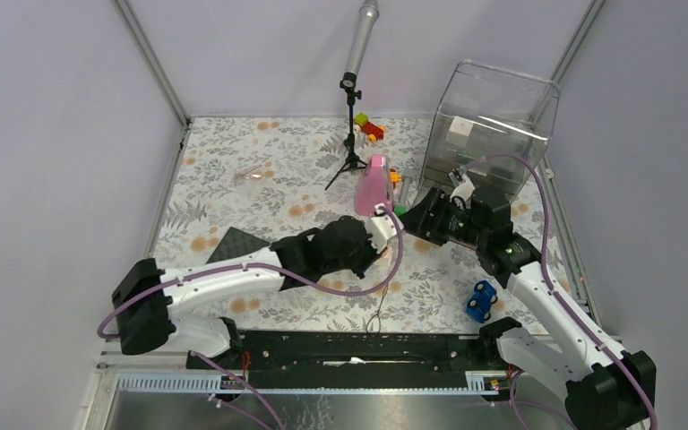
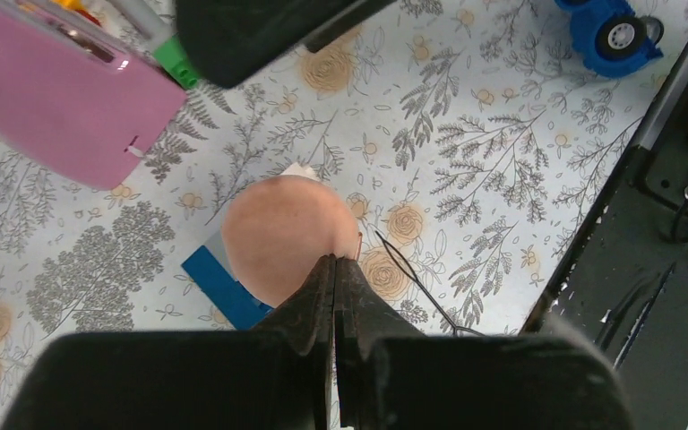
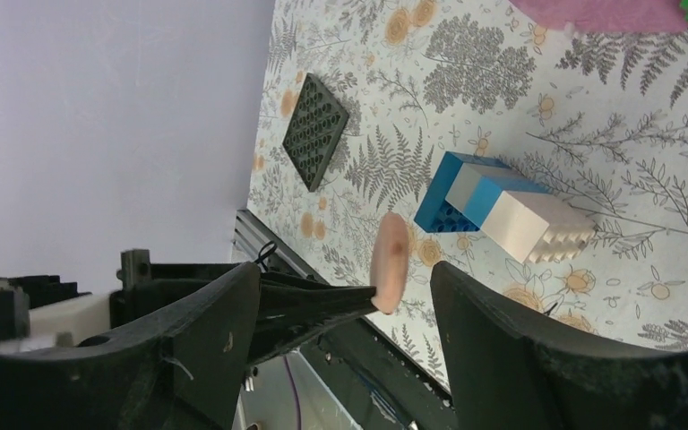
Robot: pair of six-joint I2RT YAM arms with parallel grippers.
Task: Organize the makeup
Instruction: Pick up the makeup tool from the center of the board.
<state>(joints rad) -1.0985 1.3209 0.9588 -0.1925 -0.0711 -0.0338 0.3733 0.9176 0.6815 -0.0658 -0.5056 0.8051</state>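
My left gripper (image 2: 334, 260) is shut on the edge of a peach round sponge (image 2: 282, 237) and holds it above the floral table. In the right wrist view the sponge (image 3: 389, 262) shows edge-on, held by the left gripper's closed fingers (image 3: 322, 305). My right gripper (image 3: 345, 273) is open, its jaws wide apart on either side of the sponge without touching it. In the top view the two grippers meet near the table's middle, left (image 1: 383, 235) and right (image 1: 421, 219). A flat dark square (image 1: 233, 244) lies at the left, also in the right wrist view (image 3: 315, 131).
Blue and white toy blocks (image 3: 493, 206) lie under the sponge. A tall pink cone-shaped object (image 1: 374, 186) stands just behind the grippers. A clear box (image 1: 493, 125) is at back right, a blue toy car (image 1: 481, 300) at front right, a microphone stand (image 1: 351, 116) at the back.
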